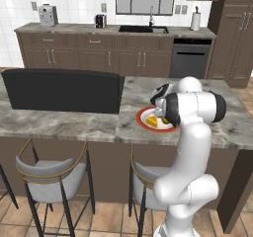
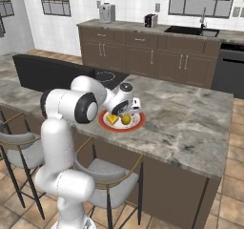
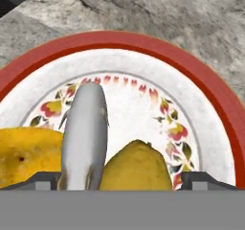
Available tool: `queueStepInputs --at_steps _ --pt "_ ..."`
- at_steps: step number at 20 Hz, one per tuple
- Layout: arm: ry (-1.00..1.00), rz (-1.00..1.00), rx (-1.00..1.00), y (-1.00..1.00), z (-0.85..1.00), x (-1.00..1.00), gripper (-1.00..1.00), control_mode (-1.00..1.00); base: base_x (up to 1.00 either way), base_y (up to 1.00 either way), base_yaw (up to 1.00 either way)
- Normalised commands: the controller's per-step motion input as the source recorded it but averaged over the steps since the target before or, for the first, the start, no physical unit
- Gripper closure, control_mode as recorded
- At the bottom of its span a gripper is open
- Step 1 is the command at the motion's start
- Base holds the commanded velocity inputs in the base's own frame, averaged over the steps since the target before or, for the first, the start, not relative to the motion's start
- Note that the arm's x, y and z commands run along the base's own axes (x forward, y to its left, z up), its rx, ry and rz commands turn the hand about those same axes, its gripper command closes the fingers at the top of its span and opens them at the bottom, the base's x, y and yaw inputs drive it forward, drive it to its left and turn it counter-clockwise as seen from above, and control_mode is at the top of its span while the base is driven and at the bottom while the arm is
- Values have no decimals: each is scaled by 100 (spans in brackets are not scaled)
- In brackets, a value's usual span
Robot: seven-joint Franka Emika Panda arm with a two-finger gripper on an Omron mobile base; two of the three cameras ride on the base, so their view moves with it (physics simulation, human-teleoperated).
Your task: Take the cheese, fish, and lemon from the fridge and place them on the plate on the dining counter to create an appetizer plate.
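Note:
The red-rimmed plate point(image 3: 191, 66) lies on the dining counter point(image 3: 167, 13). On it rest the silvery fish point(image 3: 84, 133), the cheese point(image 3: 24, 155) to its left and the lemon point(image 3: 136, 169) to its right. My gripper point(image 3: 122, 182) hovers just above them, open, its fingertips point(image 3: 43, 180) spread wide to either side of the fish and lemon, holding nothing. From the right base view, the gripper point(image 2: 126, 109) hangs over the plate point(image 2: 121, 130), with cheese point(image 2: 112, 119) and lemon point(image 2: 126, 120) below it. In the left base view my arm covers much of the plate point(image 1: 140, 118); the cheese point(image 1: 151, 121) peeks out.
A black rectangular panel stands up above the dining counter point(image 1: 64, 125) left of the plate. Padded stools point(image 1: 49, 174) point(image 2: 107, 173) stand under the near edge. Bare marbled top point(image 2: 190, 118) stretches right of the plate. A wall counter with sink point(image 1: 143, 29) runs behind.

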Motion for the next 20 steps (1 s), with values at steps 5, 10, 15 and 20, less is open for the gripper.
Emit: queueStepInputs --at_steps 5,10,15,20 --pt "0 -1 0 -10 69 -19 -100 -100 0 0 0" --pt "0 0 0 0 100 -15 -100 -100 0 0 0" --pt "0 1 -1 1 90 -35 -100 -100 0 0 0" --pt "-6 0 0 -3 46 -90 -100 -100 0 0 0"
